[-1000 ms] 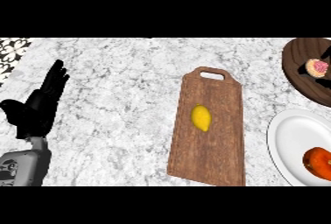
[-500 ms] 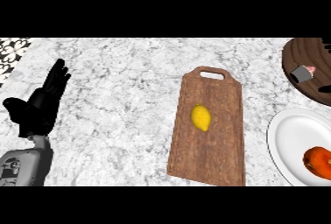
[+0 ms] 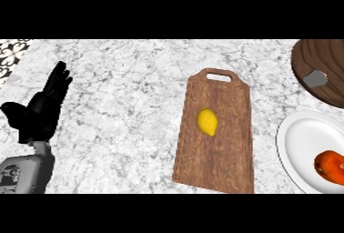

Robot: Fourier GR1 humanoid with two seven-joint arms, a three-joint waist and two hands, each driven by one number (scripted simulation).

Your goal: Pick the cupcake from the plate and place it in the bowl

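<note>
The cupcake lies inside the dark wooden bowl at the top right corner, showing only a grey side. The white plate sits at the right edge below the bowl, with a round orange-red item on it. My left hand stands at the far left, open with fingers pointing up, resting far from the bowl and the plate. My right hand shows nowhere in the head view.
A wooden cutting board with a handle hole lies in the middle of the marble counter, and a yellow lemon rests on it. A patterned tile patch shows at the top left corner.
The cupcake in the bowl has turned over: its pink top showed a second ago, and now only a grey side shows. My left hand has stayed still.
</note>
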